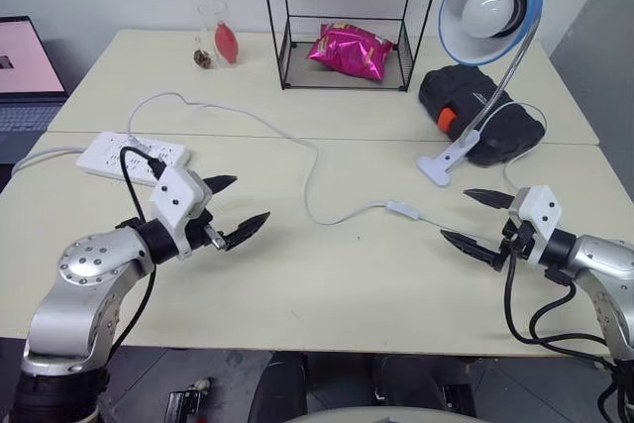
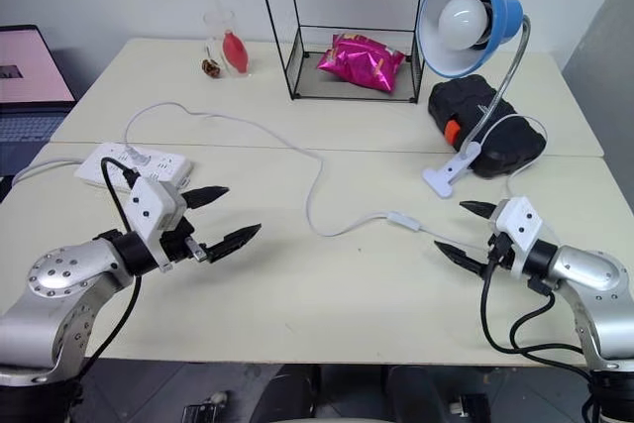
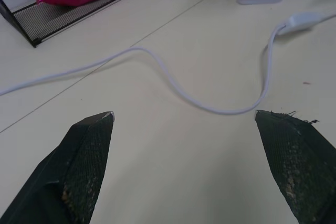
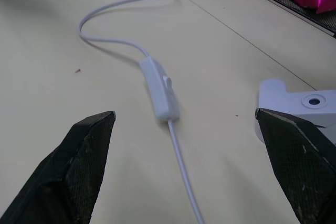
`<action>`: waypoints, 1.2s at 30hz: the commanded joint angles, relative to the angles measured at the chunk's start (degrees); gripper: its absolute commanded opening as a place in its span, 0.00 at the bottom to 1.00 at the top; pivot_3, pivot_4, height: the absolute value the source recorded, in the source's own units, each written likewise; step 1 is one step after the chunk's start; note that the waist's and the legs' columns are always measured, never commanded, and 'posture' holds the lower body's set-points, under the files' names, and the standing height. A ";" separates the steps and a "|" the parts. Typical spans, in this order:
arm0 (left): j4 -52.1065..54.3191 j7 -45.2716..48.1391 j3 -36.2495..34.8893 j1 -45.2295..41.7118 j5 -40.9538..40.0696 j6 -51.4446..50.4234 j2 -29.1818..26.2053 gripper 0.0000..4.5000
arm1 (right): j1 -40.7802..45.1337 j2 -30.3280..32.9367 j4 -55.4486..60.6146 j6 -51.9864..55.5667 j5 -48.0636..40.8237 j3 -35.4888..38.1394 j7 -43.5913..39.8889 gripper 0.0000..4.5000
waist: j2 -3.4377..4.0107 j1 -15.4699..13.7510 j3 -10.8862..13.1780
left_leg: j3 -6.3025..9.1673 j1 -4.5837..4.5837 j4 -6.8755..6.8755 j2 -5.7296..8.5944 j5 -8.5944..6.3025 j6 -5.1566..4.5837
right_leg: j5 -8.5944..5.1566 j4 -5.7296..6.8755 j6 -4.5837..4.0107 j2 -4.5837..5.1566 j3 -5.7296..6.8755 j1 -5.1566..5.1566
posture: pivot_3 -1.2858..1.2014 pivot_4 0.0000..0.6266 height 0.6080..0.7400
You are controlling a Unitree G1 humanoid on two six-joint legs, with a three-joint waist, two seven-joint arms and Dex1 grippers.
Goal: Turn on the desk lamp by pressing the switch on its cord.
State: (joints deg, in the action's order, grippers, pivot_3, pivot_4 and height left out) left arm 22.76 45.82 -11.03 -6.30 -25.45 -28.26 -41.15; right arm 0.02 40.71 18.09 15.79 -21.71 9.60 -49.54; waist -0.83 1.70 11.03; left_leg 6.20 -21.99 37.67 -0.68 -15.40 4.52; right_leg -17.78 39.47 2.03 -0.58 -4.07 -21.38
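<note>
The desk lamp [image 1: 490, 9], unlit, has a round blue shade and a white bulb. It stands at the back right on a silver gooseneck and a white clip base [image 1: 448, 158]. Its thin white cord [image 1: 312, 170] loops across the table. The small white switch [image 1: 401, 209] lies flat on that cord near the table's middle. My right gripper [image 1: 455, 214] is open just right of the switch, pointing at it without touching; the switch [image 4: 159, 94] lies ahead between its fingers. My left gripper [image 1: 251, 199] is open over bare table on the left, well away from the switch [image 3: 303, 20].
A white power strip [image 1: 132, 156] lies behind the left gripper. A black wire rack holding a pink snack bag [image 1: 349, 50] stands at the back centre, with a black case [image 1: 482, 111] by the lamp. A glass [image 1: 220, 35] and a laptop [image 1: 25, 66] are far left.
</note>
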 commanded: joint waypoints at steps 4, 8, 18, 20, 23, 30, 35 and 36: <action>-0.64 0.51 4.69 -9.81 -5.38 -7.32 1.60 0.99 | -1.60 0.46 8.89 9.82 -3.86 2.67 5.01 1.00 | 0.00 -0.09 0.00 | 0.01 -0.02 0.00 0.03 0.00 0.00 | 0.00 0.00 0.00 -0.01 0.01 0.01 | 0.52 0.24 1.00; -3.18 1.56 12.13 -16.65 -4.26 -10.38 4.47 0.99 | -3.45 1.61 14.11 17.29 -8.36 6.27 7.16 1.00 | -0.01 -0.08 0.00 | 0.00 -0.03 0.04 0.10 0.00 0.00 | 0.01 -0.01 0.02 0.00 -0.01 0.01 | 0.52 0.24 1.00; -28.28 7.17 25.41 -32.51 4.32 -2.11 17.70 0.99 | -11.10 2.58 27.62 24.70 -12.37 10.22 11.40 1.00 | -0.01 0.21 -0.02 | 0.00 -0.08 0.09 0.10 0.00 0.00 | 0.01 0.00 0.03 -0.11 -0.01 -0.02 | 0.52 0.24 1.00; -33.22 9.51 26.74 -34.69 5.20 -1.00 19.41 0.99 | -13.08 2.10 29.63 25.55 -12.70 11.43 12.89 1.00 | -0.01 0.23 -0.01 | 0.01 -0.08 0.08 0.08 0.00 0.00 | 0.01 0.01 0.03 -0.14 -0.01 -0.04 | 0.52 0.24 1.00; -41.17 11.45 28.01 -38.13 7.39 1.92 22.56 0.99 | -15.62 1.06 31.52 25.85 -12.46 12.21 14.54 1.00 | -0.02 0.02 -0.02 | 0.04 -0.12 0.08 0.10 0.00 0.00 | 0.01 0.00 0.03 -0.15 0.03 -0.03 | 0.52 0.24 1.00; -56.22 17.00 27.75 -45.22 8.77 2.18 29.19 0.99 | -19.72 -0.34 34.84 25.36 -11.39 12.55 16.95 1.00 | -0.03 0.02 -0.01 | 0.04 -0.24 0.19 0.16 0.00 0.00 | -0.10 -0.04 0.31 -0.12 0.03 -0.04 | 0.52 0.24 1.00; -60.96 20.84 28.51 -47.30 10.43 0.13 30.32 0.99 | -21.79 -0.64 36.18 25.02 -11.07 13.01 17.54 1.00 | -0.03 0.29 -0.01 | 0.05 -0.24 0.15 0.13 0.00 -0.01 | -0.10 -0.01 0.30 -0.16 0.02 -0.10 | 0.52 0.24 1.00; -61.70 20.96 28.34 -47.59 10.73 0.04 30.43 0.99 | -22.02 -0.68 36.34 24.97 -11.14 13.08 17.65 1.00 | -0.03 0.29 -0.01 | 0.05 -0.23 0.15 0.13 0.00 -0.01 | -0.09 0.00 0.30 -0.17 0.02 -0.09 | 0.52 0.24 1.00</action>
State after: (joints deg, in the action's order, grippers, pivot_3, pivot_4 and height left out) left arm -38.25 65.77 17.68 -52.42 -15.33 -28.25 -10.97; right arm -21.74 40.14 51.75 41.80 -32.73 21.23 -32.29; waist -0.86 1.99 11.02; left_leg 6.25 -22.23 37.82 -0.55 -15.40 4.51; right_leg -17.88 39.47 2.33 -0.74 -4.06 -21.47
